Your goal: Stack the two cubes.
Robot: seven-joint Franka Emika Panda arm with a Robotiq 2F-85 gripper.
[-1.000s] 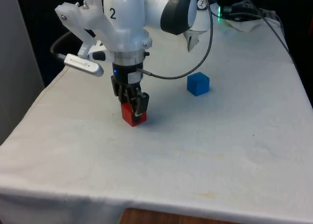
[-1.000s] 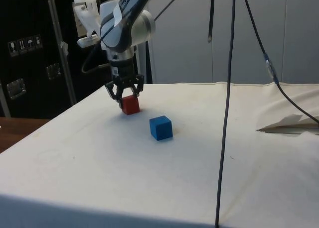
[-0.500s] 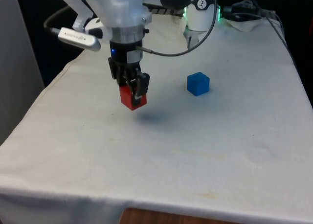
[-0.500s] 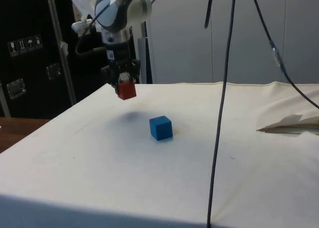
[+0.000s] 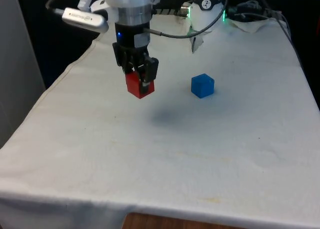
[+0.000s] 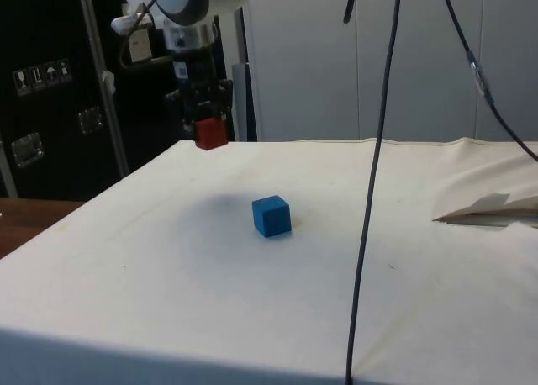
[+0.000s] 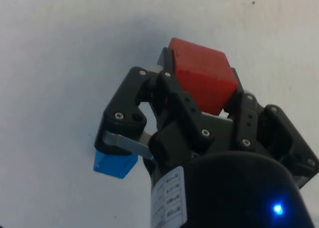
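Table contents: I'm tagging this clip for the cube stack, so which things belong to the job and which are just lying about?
Part of the job:
- red cube, held off the cloth in the gripper
- blue cube, resting on the white cloth

Just lying about:
- hanging black cable
- crumpled white sheet at the table's edge

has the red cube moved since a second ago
Yes. The red cube, clamped in the gripper, has risen off the white cloth and shifted slightly toward the blue cube, which has stayed put.
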